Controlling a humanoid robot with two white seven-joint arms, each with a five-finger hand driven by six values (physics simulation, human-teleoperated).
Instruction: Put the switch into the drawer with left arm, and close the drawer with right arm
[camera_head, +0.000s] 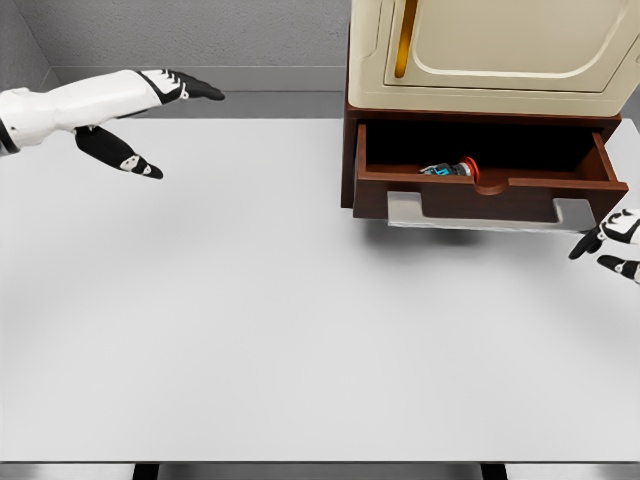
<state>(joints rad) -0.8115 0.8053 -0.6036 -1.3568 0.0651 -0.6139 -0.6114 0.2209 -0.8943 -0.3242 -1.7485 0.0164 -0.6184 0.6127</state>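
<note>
Head view: at the far left, well apart from the drawer (487, 170), the left hand (150, 115) hangs above the white table (250, 320), its white forearm coming in from the left edge. Its dark fingers are spread and straight, the thumb splayed below them, and they hold nothing. Between this hand and the drawer the table top is plain white.

The drawer stands pulled out from a dark brown cabinet base (349, 160) at the table's back right, under a cream-coloured unit with a rounded panel (500, 40) and an amber strip (404, 40). A pale grey handle (490, 212) runs along the drawer's front, below its lip. Inside the drawer, near the middle of the front wall, lies the switch (452, 168), a small thing of teal, dark and red parts.

Just right of the drawer's front corner, at the picture's edge, is the right hand (610, 245). Only a few dark, loosely bent fingers show, apart from the handle and gripping nothing.
</note>
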